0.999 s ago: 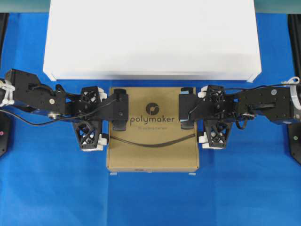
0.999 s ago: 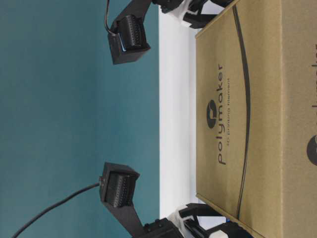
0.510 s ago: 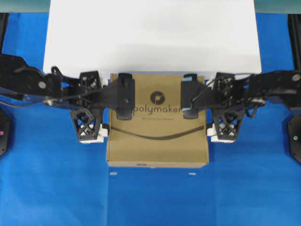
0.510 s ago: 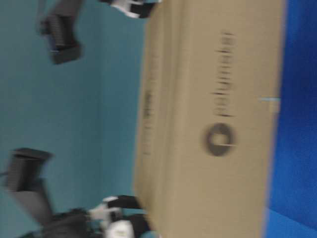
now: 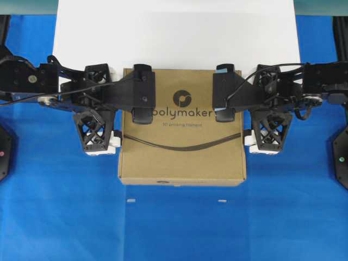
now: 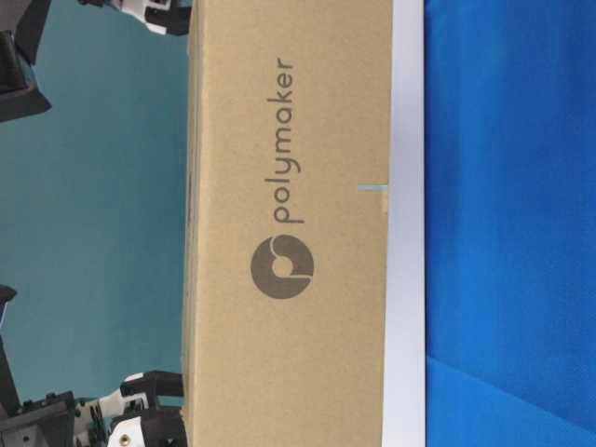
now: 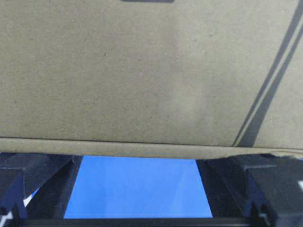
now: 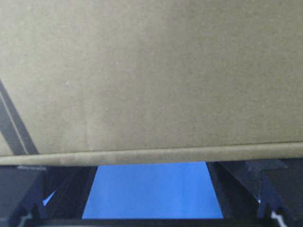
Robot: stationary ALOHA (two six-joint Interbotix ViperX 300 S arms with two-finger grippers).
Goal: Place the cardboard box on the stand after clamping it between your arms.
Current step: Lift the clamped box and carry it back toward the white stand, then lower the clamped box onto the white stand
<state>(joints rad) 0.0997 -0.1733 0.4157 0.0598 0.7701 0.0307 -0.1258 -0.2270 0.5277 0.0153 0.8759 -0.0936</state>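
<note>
Cardboard box [image 5: 182, 157] squeezed between your two arms, its far edge over the near edge of the white stand [image 5: 176, 32], left gripper [image 5: 99, 110] and right gripper [image 5: 266, 111] both spread wide, pressing its left and right sides.

The stand [image 5: 179, 32] top lies bare – the cardboard box [image 5: 182, 152] fills the gap between both arms.

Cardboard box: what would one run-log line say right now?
phase: carry | cardboard box: clamped between left gripper and right gripper, both open | stand: box not on it yet
</note>
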